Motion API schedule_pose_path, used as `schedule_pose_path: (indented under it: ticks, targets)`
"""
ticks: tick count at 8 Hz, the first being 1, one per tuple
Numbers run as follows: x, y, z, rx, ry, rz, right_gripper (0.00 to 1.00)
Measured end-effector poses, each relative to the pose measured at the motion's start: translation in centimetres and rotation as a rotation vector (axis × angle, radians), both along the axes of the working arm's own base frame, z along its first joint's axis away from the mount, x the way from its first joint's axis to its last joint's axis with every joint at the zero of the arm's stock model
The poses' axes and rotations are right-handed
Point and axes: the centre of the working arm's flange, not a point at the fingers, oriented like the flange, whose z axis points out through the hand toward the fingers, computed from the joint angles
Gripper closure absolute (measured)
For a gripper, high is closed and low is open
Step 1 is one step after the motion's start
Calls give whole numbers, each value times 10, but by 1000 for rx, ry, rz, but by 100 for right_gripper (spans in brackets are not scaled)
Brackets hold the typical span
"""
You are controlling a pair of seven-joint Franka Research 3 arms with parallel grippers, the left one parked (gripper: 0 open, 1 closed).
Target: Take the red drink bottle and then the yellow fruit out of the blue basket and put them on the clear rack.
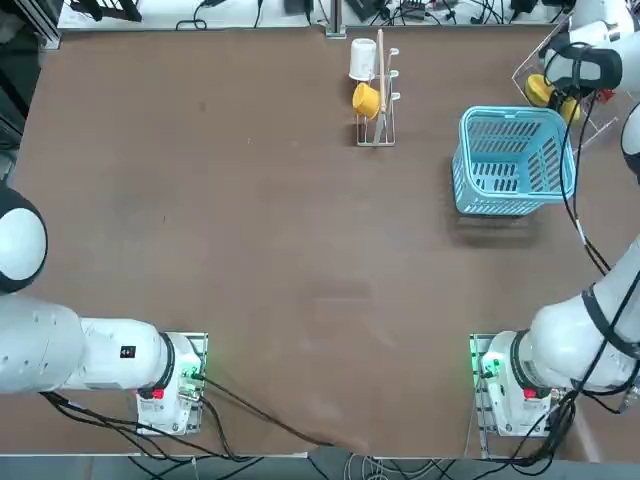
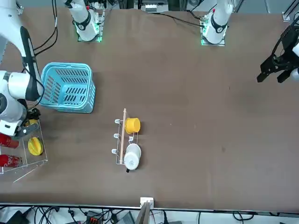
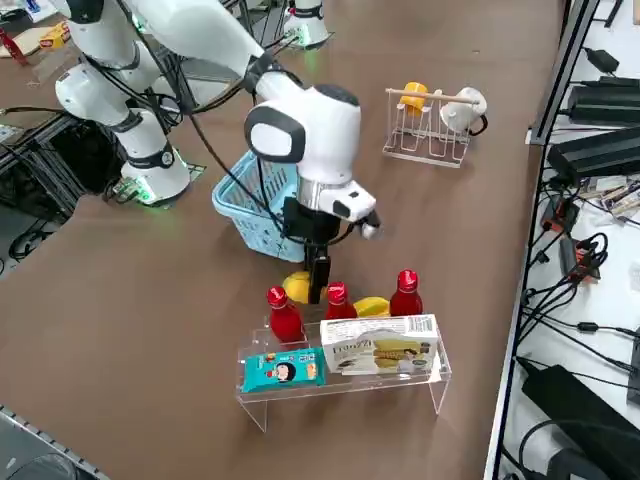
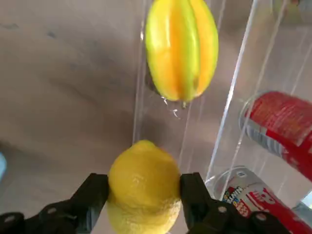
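The working right arm (image 3: 200, 30) is built of glossy white rounded shells joined by dark grey bands, ending in a bulbous white wrist housing (image 3: 310, 130) with a dark grey oval cap on its side. Below it sits the black 2-finger right gripper (image 3: 318, 290), its matte black fingers (image 4: 90, 197) angular and studded with small screws. A black cable loops along the arm (image 1: 580, 225). At 5 o'clock of the top view, its white base (image 1: 515, 375) carries green lights and a red tab.
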Motion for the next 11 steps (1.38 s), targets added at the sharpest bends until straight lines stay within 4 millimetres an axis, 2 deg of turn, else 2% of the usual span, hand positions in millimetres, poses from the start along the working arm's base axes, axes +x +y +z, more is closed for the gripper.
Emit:
schedule_pose_path:
  ticks: [6,8,9,11]
  targets:
    - [-7,-26,-40,-21,23,21,15]
    - [-7,-27,-42,-22,22,23,12]
    - [-7,-27,-42,-21,22,23,1]
    - [-3,-27,-38,-24,11,23,0]
